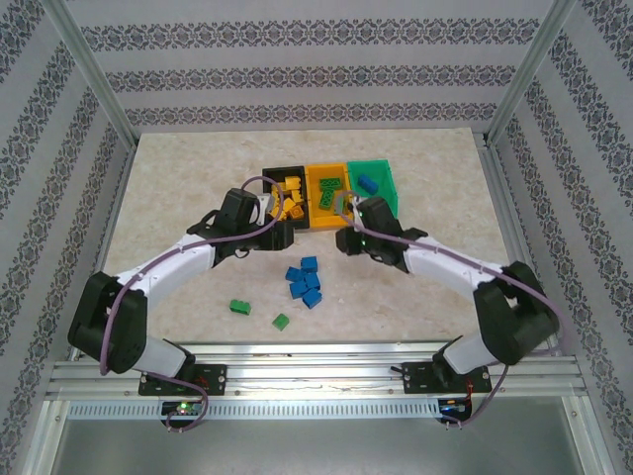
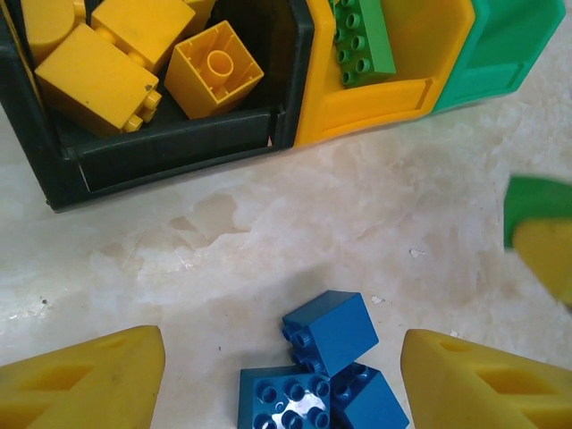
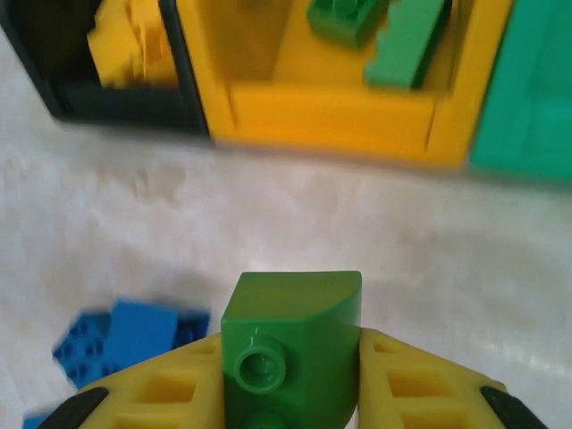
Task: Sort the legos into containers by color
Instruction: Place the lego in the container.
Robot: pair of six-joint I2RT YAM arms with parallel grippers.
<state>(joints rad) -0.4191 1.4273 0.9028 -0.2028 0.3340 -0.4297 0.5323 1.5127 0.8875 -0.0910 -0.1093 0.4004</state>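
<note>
Bins [image 1: 388, 190] sit mid-table, and the orange one [image 3: 331, 121] has greens in it. The right gripper [image 3: 290, 398] is clamped on a green brick [image 3: 290, 335] just short of it — carry step, next it needs lifting over the rim. The left gripper [image 2: 281, 380] hangs part-open above the blue bricks [image 2: 331, 329].

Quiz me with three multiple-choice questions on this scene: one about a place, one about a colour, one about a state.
1. Where are the small yellow plastic bricks? A in the black plastic bin; B in the green bin; C on the table.
2. What colour is the brick in the right gripper? A blue; B green; C yellow.
3. How is the left gripper? A open, empty; B shut on a blue brick; C shut on a yellow brick.
Key: 1 A, they are piled inside it; 2 B, a green studded plastic brick sits clamped between its fingers; 3 A, its fingers stand apart, gripping nothing.
</note>
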